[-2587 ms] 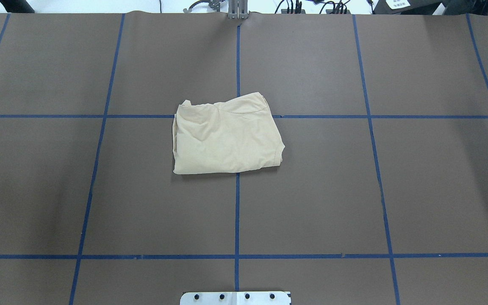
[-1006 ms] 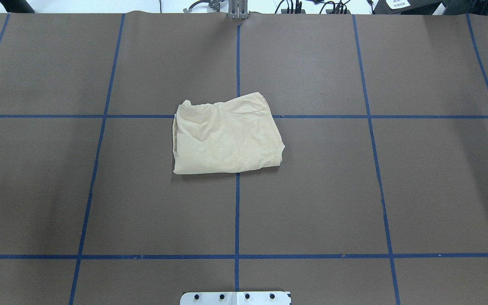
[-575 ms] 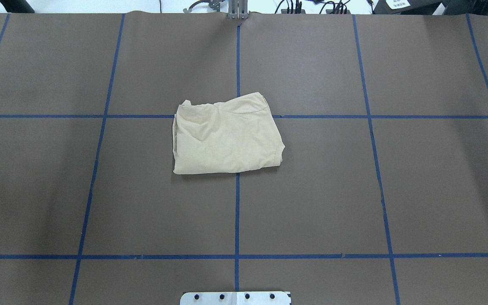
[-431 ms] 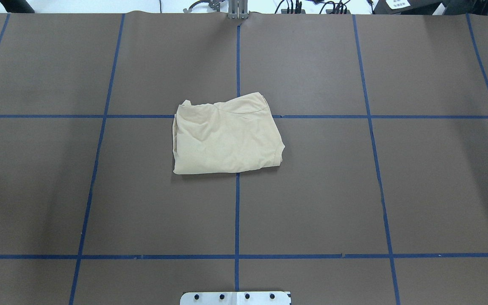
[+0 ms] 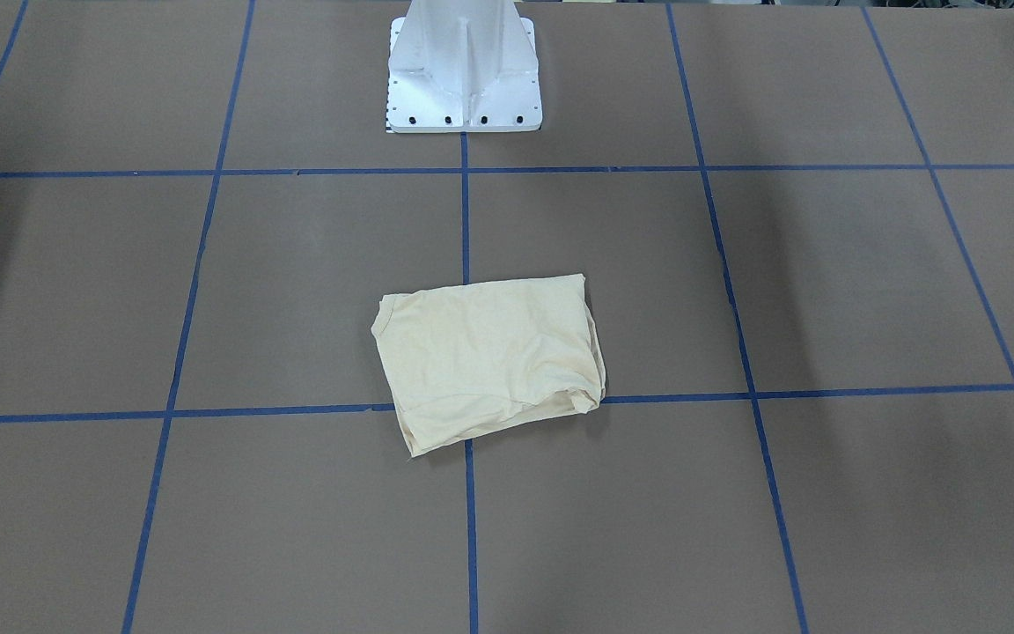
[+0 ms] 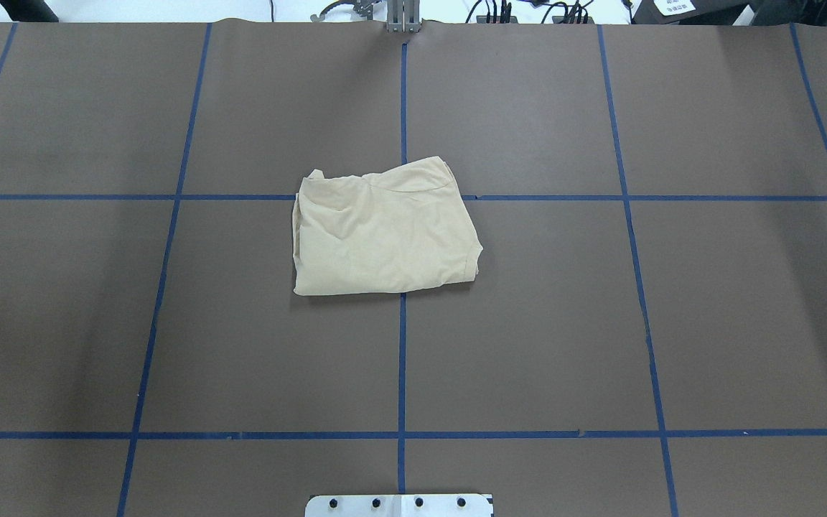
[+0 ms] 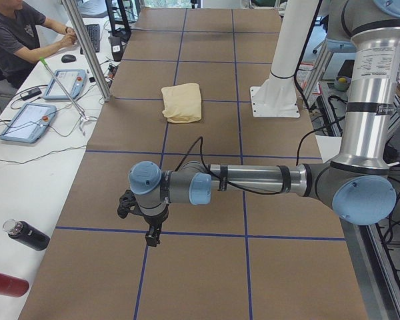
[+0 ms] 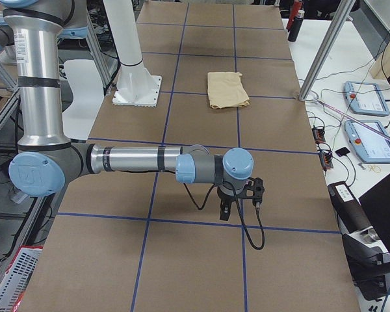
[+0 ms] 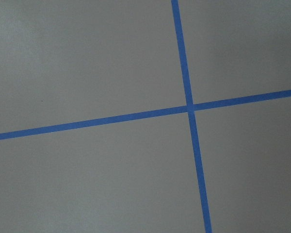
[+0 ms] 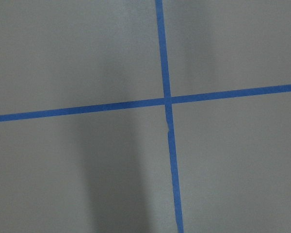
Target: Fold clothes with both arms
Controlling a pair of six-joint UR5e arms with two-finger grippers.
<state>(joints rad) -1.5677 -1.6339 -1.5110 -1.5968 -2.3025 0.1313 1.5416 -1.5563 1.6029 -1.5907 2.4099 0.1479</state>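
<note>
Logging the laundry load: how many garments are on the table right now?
1: a folded cream shirt, lying over the central blue tape lines. No other garment shows in any view.

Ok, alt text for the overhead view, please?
A folded cream-yellow T-shirt lies near the middle of the brown table, over a crossing of blue tape lines. The white pedestal base peeks in at the bottom edge, cables at the top.

Left arm [image 7: 253, 179], right arm [image 8: 136, 159] outstretched, level.
</note>
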